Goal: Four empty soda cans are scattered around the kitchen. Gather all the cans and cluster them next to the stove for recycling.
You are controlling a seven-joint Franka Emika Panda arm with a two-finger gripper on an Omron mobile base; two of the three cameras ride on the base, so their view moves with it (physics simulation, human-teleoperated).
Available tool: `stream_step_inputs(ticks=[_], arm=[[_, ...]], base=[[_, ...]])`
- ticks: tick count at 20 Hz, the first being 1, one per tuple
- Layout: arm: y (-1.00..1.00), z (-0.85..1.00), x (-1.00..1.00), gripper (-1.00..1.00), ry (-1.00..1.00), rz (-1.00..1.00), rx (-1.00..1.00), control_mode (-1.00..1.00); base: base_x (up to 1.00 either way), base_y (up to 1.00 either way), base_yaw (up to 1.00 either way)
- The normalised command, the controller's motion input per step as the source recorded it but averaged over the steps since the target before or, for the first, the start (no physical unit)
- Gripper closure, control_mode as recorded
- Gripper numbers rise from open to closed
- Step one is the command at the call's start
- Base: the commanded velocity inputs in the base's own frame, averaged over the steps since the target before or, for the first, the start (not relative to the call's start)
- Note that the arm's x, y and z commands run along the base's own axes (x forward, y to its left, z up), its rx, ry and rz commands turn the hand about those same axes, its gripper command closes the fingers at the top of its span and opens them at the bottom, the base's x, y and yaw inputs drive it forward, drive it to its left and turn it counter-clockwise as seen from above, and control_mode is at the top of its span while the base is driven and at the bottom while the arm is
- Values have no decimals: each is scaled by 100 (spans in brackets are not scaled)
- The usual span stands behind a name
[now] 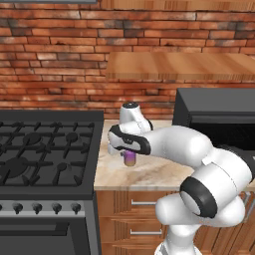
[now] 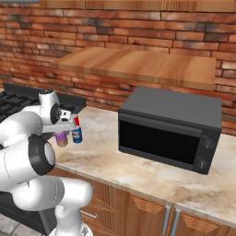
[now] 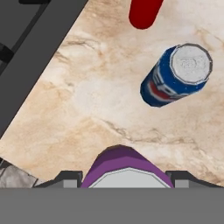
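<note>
My gripper [image 1: 129, 152] is shut on a purple soda can [image 1: 130, 159], which it holds upright low over the marble counter [image 1: 149, 172], just right of the stove [image 1: 45, 149]. In the hand view the purple can [image 3: 126, 168] sits between my two dark fingertips [image 3: 65, 177]. A blue soda can [image 3: 175, 78] stands upright on the counter a short way beyond it, and a red soda can [image 3: 143, 13] stands further on. From the right base view the blue can [image 2: 77, 134] is right beside the purple can [image 2: 61, 138]. The stove's dark edge [image 3: 35, 52] runs along the left.
A dark grey microwave [image 2: 170, 126] stands on the counter to the right of the cans. A wooden shelf [image 2: 138, 64] hangs on the brick wall above. Bare counter [image 2: 110, 161] lies between the cans and the microwave. Wooden drawers [image 1: 134, 209] are below.
</note>
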Motion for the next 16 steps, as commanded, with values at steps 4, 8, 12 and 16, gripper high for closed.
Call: stream_step_inputs(ticks=[4, 8, 12, 16], arm=[[18, -7, 27, 100, 0, 0, 0, -100], [15, -6, 27, 100, 0, 0, 0, -100], [14, -5, 22, 100, 0, 0, 0, -100], [10, -7, 18, 100, 0, 0, 0, -100]], base=[[0, 0, 0], [0, 0, 0], [0, 0, 0], [0, 0, 0]])
